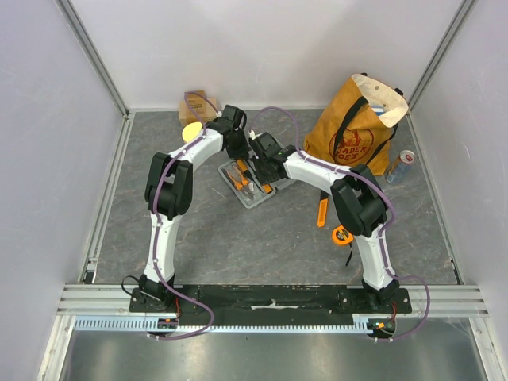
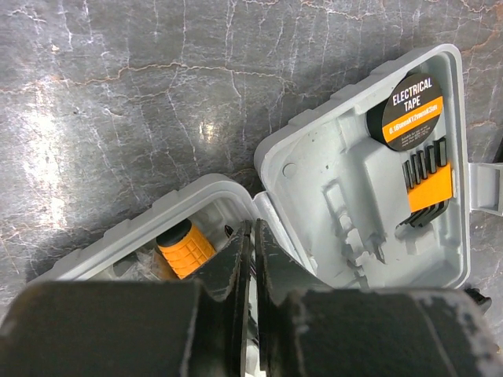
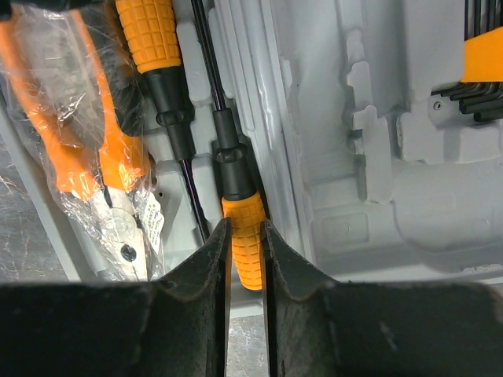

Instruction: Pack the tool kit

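Top external view: right of centre lie one orange tool and one tape measure, loose. Centrally, nearer the far edge, the tool kit lies open. The right gripper is closing over one screwdriver, probably light and stiff, at its ribbed handle, with a second beside it. The left gripper has its fingers pressed together.

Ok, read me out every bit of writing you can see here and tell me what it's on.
"ELECTRICAL TAPE": on the black tape roll in the tool kit lid.
"TRADER JOE'S", first letters faint: on the tote bag.
Too small to read: the finer print on that roll, the can, the tag by the pliers.
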`<state>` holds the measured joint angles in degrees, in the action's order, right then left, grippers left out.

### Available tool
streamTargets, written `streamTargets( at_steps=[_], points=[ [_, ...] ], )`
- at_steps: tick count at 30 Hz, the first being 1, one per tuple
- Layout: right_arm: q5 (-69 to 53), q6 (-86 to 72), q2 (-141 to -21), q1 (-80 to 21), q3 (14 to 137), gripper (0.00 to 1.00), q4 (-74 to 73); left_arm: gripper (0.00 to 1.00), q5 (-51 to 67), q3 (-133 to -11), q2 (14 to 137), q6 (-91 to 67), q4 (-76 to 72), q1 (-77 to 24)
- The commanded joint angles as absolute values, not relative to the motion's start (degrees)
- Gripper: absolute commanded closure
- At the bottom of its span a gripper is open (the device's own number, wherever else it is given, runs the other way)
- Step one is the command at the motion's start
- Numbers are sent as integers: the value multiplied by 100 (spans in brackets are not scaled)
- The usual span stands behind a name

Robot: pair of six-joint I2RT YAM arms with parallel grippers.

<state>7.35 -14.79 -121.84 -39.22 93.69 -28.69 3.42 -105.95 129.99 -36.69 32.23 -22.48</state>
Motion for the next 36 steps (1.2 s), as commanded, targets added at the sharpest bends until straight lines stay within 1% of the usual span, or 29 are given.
streamTargets(
  at_steps=[1, 5, 10, 13, 17, 21, 36],
  points=[
    [659, -1494, -12313, -3920, 9387, 77, -2760, 92, 106, -10784, 13219, -3806, 3576, -2285],
    [685, -1521, -12340, -3920, 9387, 77, -2760, 91, 44, -10696, 13078, -3762, 3577, -2285],
    [747, -1573, -12349, -3920, 9378, 77, -2777, 86, 26, -10793, 12797, -3779, 3577, -2294],
    [738, -1582, -12349, -3920, 9378, 78, -2768, 85, 18, -10828, 12666, -3788, 3577, -2294],
    [730, -1608, -12349, -3911, 9387, 78, -2768, 85, 26, -10784, 12630, -3832, 3621, -2294],
    [721, -1608, -12340, -3911, 9395, 78, -2769, 89, 18, -10723, 12709, -3893, 3630, -2294],
    [554, -1661, -12340, -3902, 9264, 79, -2663, 90, 18, -10802, 13227, -3876, 3630, -2355]
  ],
)
